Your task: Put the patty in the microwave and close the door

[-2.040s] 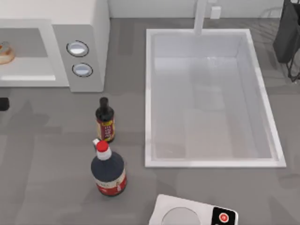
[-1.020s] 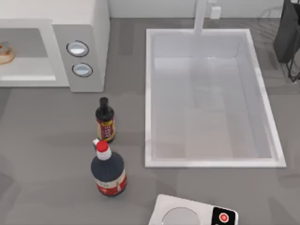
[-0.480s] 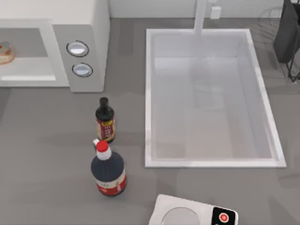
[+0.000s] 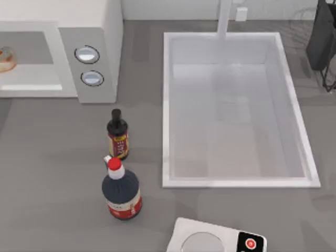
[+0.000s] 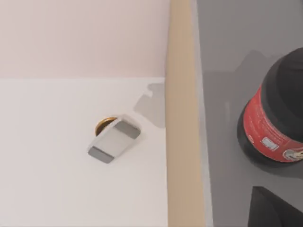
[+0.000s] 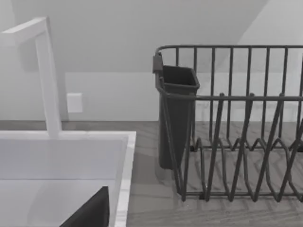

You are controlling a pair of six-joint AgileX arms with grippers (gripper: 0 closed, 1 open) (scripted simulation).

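Observation:
The microwave point(image 4: 89, 31) stands at the table's back left, its grey panel carrying two silver-rimmed knobs point(image 4: 87, 54). Its cavity is open toward the front. Inside, at the picture's left edge, the tan patty point(image 4: 4, 59) lies on the cavity floor. The door is out of view. A dark corner of my left gripper point(image 5: 274, 210) shows in the left wrist view, close to a round dark bottle point(image 5: 272, 123). A dark wedge of my right gripper point(image 6: 92, 213) shows in the right wrist view, over the sink's rim.
Two dark bottles point(image 4: 117, 134) point(image 4: 121, 190) stand in front of the microwave. A large white sink point(image 4: 165, 110) with a faucet point(image 4: 224, 18) fills the middle right. A dark dish rack point(image 6: 236, 142) is at the back right. A white scale point(image 4: 215, 240) lies at the front edge.
Two seconds ago a dark tip of my left arm showed at the top view's left edge; it has since left that picture. Patty, bottles and microwave have not moved.

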